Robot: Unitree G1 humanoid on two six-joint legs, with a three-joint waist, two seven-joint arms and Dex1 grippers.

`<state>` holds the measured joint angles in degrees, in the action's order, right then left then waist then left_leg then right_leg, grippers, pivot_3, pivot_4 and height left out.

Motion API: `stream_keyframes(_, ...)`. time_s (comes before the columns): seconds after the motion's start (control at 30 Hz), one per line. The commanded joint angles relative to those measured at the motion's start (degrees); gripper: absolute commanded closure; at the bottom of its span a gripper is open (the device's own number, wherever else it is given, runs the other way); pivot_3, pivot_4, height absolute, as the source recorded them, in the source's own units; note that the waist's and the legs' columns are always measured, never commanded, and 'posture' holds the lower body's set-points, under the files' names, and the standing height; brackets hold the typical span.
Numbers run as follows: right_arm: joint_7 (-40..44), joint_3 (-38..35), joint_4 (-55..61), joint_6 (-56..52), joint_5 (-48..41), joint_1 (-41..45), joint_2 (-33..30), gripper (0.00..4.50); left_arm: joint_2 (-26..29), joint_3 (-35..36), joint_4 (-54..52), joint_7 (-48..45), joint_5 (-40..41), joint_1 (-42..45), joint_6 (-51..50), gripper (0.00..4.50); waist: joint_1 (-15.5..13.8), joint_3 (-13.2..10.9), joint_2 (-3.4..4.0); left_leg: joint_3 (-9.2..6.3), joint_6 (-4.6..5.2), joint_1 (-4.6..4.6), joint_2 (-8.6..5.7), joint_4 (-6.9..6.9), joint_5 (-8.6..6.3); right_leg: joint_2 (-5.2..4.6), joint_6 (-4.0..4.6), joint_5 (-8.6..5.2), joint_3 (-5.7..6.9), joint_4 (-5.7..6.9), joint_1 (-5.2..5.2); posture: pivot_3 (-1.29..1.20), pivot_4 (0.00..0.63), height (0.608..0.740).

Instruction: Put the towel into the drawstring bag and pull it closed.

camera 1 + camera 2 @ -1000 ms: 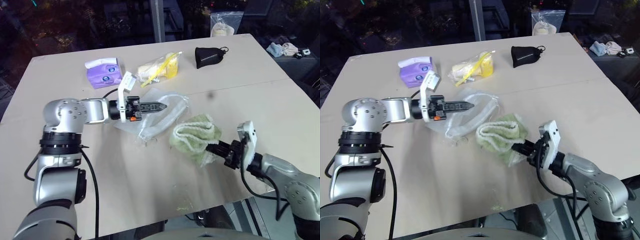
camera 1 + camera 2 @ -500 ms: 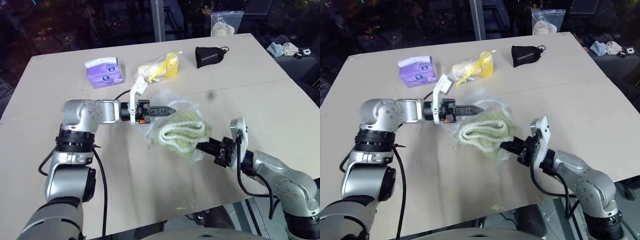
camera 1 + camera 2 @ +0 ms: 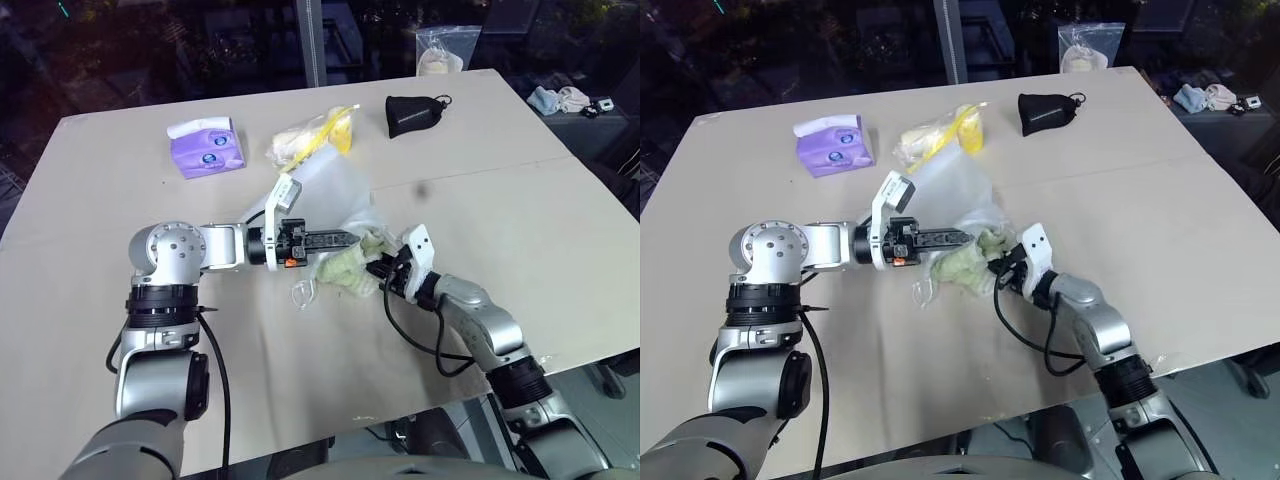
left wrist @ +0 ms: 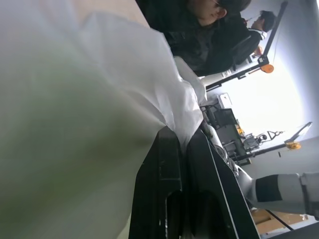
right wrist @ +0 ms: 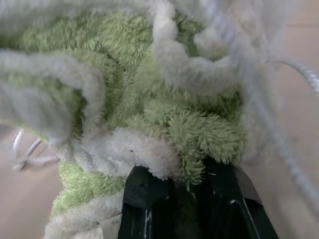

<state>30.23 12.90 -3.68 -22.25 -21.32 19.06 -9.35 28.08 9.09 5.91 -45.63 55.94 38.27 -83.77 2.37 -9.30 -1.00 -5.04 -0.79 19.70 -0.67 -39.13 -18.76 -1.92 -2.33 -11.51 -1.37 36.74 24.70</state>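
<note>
The drawstring bag (image 3: 332, 192), a frosted-white film, stands raised in the middle of the table with its mouth toward me. My left gripper (image 3: 338, 240) is shut on the bag's edge, and the black fingers (image 4: 167, 172) pinch the white film (image 4: 104, 94). The light green towel (image 3: 345, 268) is bunched at the bag's mouth, partly under the film. My right gripper (image 3: 379, 265) is shut on the towel from the right. Fluffy green pile (image 5: 149, 89) sits between its fingers (image 5: 142, 199). A white cord (image 3: 303, 292) trails on the table below the bag.
Along the far side lie a purple tissue pack (image 3: 207, 146), a clear plastic bag with yellow contents (image 3: 312, 135) and a small black pouch (image 3: 415, 113). Another clear bag (image 3: 445, 48) stands at the far edge. People (image 4: 219, 20) show in the background of the left wrist view.
My right gripper has carried the towel left, up to and partly under the bag. The bag, already held up a second ago, is still held up by my left gripper, which has shifted a little.
</note>
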Motion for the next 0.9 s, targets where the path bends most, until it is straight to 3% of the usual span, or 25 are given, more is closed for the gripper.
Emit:
stream_keyframes(0.03,-0.91,-3.38,0.05,-2.90,-3.28,-0.78,2.45,4.50,0.62,1.13,-3.77,0.37,1.37,-0.77,-0.30,4.46,-0.02,0.00,0.00,-0.02,-0.01,0.00,0.00,0.00,0.01,0.00,0.00,0.00,0.00,0.03,0.00,0.00,0.150,0.740)
stream_keyframes(0.2,0.35,-11.30,7.82,-13.61,-20.56,-1.27,9.00,4.50,1.78,0.52,-5.73,0.80,0.01,-2.19,1.64,4.46,0.04,-0.01,0.01,-0.12,-0.03,0.02,0.00,0.03,0.02,0.02,0.01,0.01,0.05,0.04,0.02,0.00,0.150,0.740)
stream_keyframes(0.3,0.75,-9.82,11.91,-15.42,-20.23,-2.32,8.18,4.50,0.61,2.27,-3.88,1.38,0.64,-1.25,2.02,4.46,-0.02,-0.03,0.05,-0.14,-0.03,0.08,0.02,0.06,0.01,0.01,0.02,0.00,0.09,0.05,0.09,0.00,0.150,0.740)
stream_keyframes(0.4,1.90,-1.86,17.13,-14.78,-10.86,-4.85,0.09,4.50,-1.66,4.88,-2.23,3.54,2.26,0.74,0.42,4.46,-0.24,-0.03,0.05,-0.10,-0.02,0.20,-0.07,0.06,0.01,-0.06,0.00,0.00,0.09,-0.07,0.16,0.00,0.150,0.740)
stream_keyframes(0.63,0.86,-7.30,28.30,-23.98,-14.51,-11.68,-12.04,4.50,-2.80,5.78,-4.36,5.80,3.91,-0.45,-3.22,4.46,-0.36,-0.02,0.01,-0.11,-0.01,0.25,-0.15,0.06,0.00,-0.12,-0.03,-0.02,0.07,-0.15,0.15,0.00,0.150,0.740)
stream_keyframes(0.7,0.94,-7.76,29.49,-26.38,-14.59,-13.43,-15.24,3.50,-2.50,4.95,-5.04,5.67,3.59,-1.43,-2.73,4.50,-0.34,-0.02,0.01,-0.10,0.00,0.23,-0.15,0.05,0.00,-0.10,-0.03,-0.02,0.08,-0.13,0.14,0.00,0.150,0.740)
stream_keyframes(0.73,1.46,-7.74,30.08,-27.17,-14.82,-14.20,-16.51,3.24,-2.52,4.74,-5.13,5.64,3.46,-1.68,-2.52,4.50,-0.31,-0.02,0.01,-0.07,0.00,0.17,-0.14,0.06,0.00,-0.09,-0.03,-0.02,0.07,-0.07,0.13,0.00,0.150,0.740)
stream_keyframes(0.77,1.45,-8.00,30.65,-27.96,-15.24,-14.77,-17.12,2.58,-2.57,4.63,-5.12,5.61,3.40,-1.79,-2.37,4.50,-0.28,-0.02,0.01,-0.01,0.00,0.14,-0.13,0.07,0.00,-0.05,-0.02,-0.03,0.11,-0.03,0.10,0.00,0.150,0.740)
stream_keyframes(0.8,0.70,-8.36,31.03,-28.61,-15.41,-14.92,-17.27,2.35,-2.58,4.56,-5.11,5.55,3.37,-1.85,-2.28,4.50,-0.21,-0.02,0.01,0.00,0.00,0.13,-0.13,0.07,0.00,-0.03,-0.02,-0.03,0.12,-0.02,0.09,0.00,0.150,0.740)
stream_keyframes(0.9,-0.33,-9.44,31.20,-29.64,-16.64,-14.00,-16.82,0.99,-1.72,3.21,-4.67,4.06,2.15,-2.64,-0.22,4.50,-0.21,-0.02,0.00,-0.01,0.00,0.11,-0.10,0.06,0.00,0.01,-0.02,-0.03,0.14,-0.01,0.05,0.00,0.150,0.740)
